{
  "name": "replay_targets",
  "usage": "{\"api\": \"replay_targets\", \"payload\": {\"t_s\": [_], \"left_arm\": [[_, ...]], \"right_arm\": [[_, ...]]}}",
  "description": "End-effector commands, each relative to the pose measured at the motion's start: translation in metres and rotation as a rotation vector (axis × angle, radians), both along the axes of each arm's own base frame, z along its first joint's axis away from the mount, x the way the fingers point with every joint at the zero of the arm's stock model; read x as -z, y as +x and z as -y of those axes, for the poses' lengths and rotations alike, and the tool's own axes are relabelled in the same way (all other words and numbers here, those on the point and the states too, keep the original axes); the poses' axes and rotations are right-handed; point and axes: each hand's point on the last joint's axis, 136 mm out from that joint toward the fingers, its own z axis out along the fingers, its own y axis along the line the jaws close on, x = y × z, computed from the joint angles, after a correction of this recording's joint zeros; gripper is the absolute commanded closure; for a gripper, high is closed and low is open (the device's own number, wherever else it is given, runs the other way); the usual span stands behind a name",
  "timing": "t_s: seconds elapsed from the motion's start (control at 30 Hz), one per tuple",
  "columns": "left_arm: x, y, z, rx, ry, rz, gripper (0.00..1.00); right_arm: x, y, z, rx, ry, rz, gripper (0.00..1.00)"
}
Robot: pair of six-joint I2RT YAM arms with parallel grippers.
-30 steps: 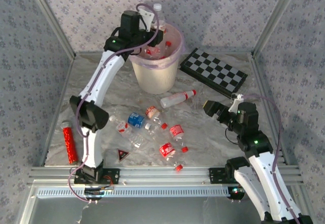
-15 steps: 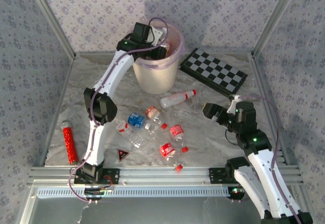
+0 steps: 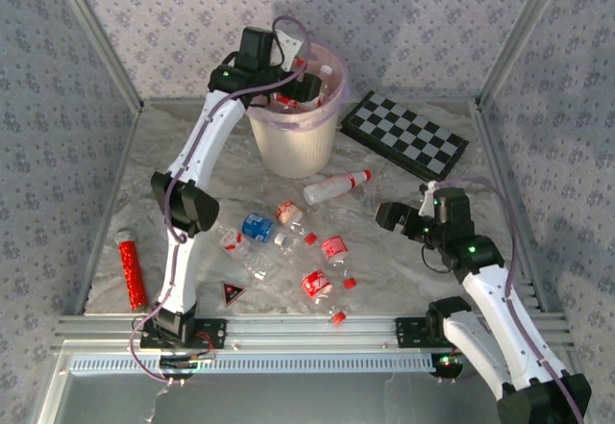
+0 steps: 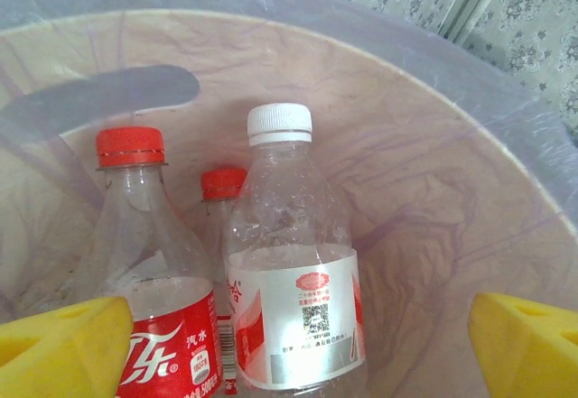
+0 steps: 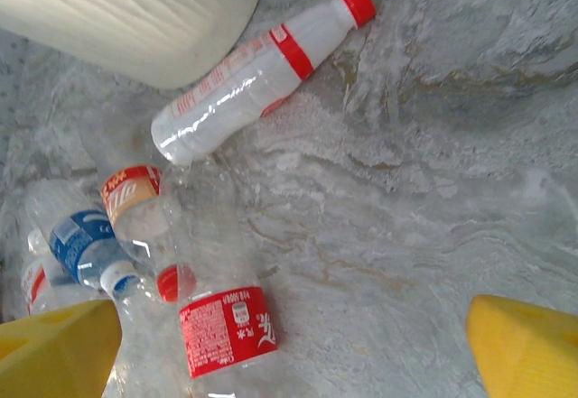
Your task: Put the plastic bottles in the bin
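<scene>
1. Over the bin (image 3: 293, 150), the left gripper (image 3: 309, 86) hangs at the rim, aimed down into the pinkish bag lining. Fingers spread wide, nothing gripped.
2. Below that gripper, between its yellow fingertips (image 4: 63, 339) and clear of both, a white-capped bottle (image 4: 293, 263) stands upright inside the bin.
3. Just beside it is a red-capped cola bottle (image 4: 149, 236), with a third red cap (image 4: 221, 183) showing behind the two. Whether more bottles lie underneath, I cannot tell.
4. Right gripper (image 3: 389, 214) hangs well above the marble table (image 3: 404, 251), fingers wide, holding nothing.
5. Ahead of the right gripper, a milky bottle (image 5: 257, 78) with a red cap lies on its side, just beside the bin's base.
6. Nearer that gripper, off to one side, is a loose cluster: a red-labelled bottle (image 5: 226, 326), a blue-labelled bottle (image 5: 86, 245) and an orange-banded bottle (image 5: 135, 195), all lying flat and partly overlapping.
7. Beyond the right gripper, a checkerboard (image 3: 408, 136) lies beside the bin.
</scene>
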Motion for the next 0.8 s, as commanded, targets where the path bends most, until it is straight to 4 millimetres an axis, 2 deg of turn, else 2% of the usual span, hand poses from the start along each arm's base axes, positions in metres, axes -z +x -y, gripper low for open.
{"api": "replay_targets", "payload": {"t_s": [0.0,0.13,0.27,0.4,0.53,0.57,0.67,0.77], "left_arm": [[-0.044,-0.017,-0.009,0.012,-0.026,0.066,0.05],[-0.059,-0.026,-0.017,-0.011,-0.032,0.080,0.05],[-0.074,-0.041,-0.027,-0.030,-0.030,0.077,0.05],[-0.081,-0.067,-0.040,-0.045,-0.028,0.063,0.03],[-0.080,-0.099,-0.060,-0.082,-0.056,0.090,0.02],[-0.085,-0.105,-0.065,-0.094,-0.075,0.116,0.02],[-0.067,-0.130,-0.079,-0.129,-0.109,0.073,0.02],[-0.042,-0.153,-0.086,-0.143,-0.152,-0.002,0.02]], "right_arm": [[0.003,-0.007,-0.007,-0.067,-0.046,-0.010,0.00],[0.011,-0.015,-0.021,-0.150,-0.107,-0.040,0.02],[0.030,-0.033,-0.038,-0.261,-0.209,-0.129,0.13],[0.040,-0.039,-0.054,-0.318,-0.291,-0.163,0.20],[0.055,-0.043,-0.072,-0.378,-0.338,-0.214,0.22],[0.059,-0.044,-0.076,-0.392,-0.350,-0.224,0.22],[0.070,-0.046,-0.091,-0.437,-0.364,-0.253,0.20],[0.074,-0.047,-0.114,-0.502,-0.299,-0.253,0.15]]}}
